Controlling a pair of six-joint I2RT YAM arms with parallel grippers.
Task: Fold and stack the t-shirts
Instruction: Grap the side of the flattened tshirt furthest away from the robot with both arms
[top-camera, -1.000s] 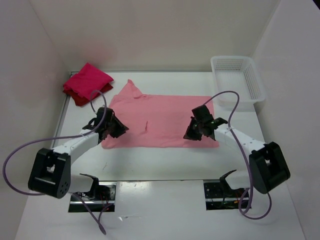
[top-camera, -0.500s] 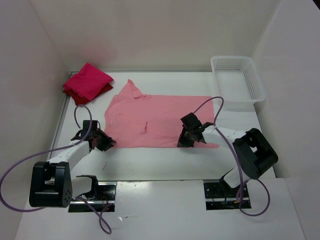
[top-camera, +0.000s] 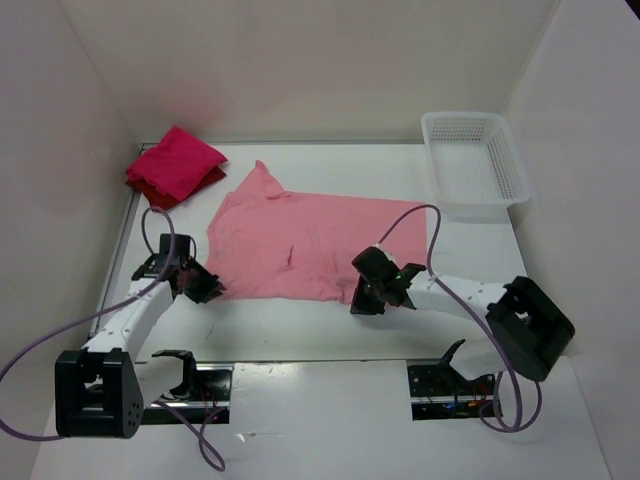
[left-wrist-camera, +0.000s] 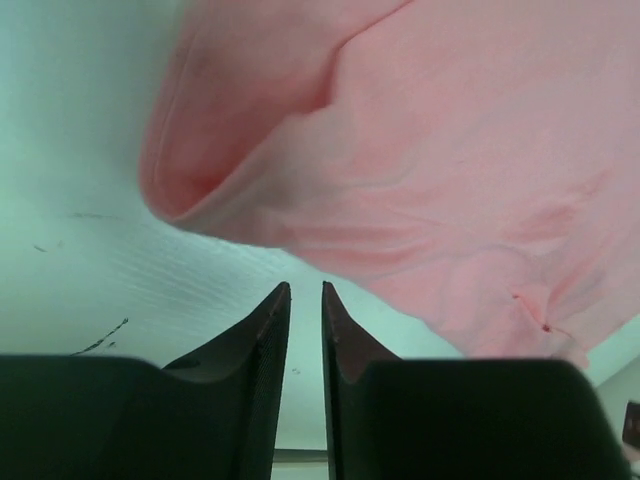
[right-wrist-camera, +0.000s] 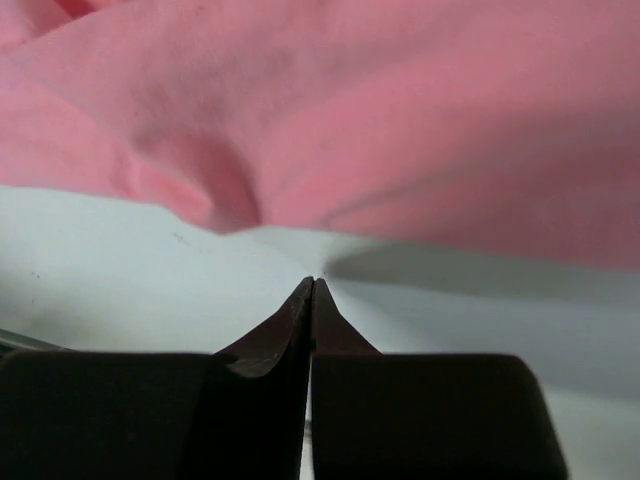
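The light salmon pink t-shirt (top-camera: 300, 240) lies spread flat mid-table. It fills the upper part of the left wrist view (left-wrist-camera: 430, 150) and of the right wrist view (right-wrist-camera: 350, 110). The bright crimson t-shirt (top-camera: 182, 158) lies folded on the dark red t-shirt (top-camera: 150, 192) at the back left. My left gripper (top-camera: 203, 287) is low over the table just off the pink shirt's near left corner. Its jaws stand slightly apart and hold nothing (left-wrist-camera: 305, 292). My right gripper (top-camera: 364, 297) is at the shirt's near edge, shut and empty (right-wrist-camera: 312, 282).
A white perforated basket (top-camera: 505, 165) stands at the back right. White walls close in the left, back and right sides. Purple cables loop above both arms. Bare table (top-camera: 300, 330) lies between the shirt and the arm bases.
Both grippers have drawn back from on top of the pink shirt toward its near edge. The right gripper moved left, and the shirt's near right corner now sits further left.
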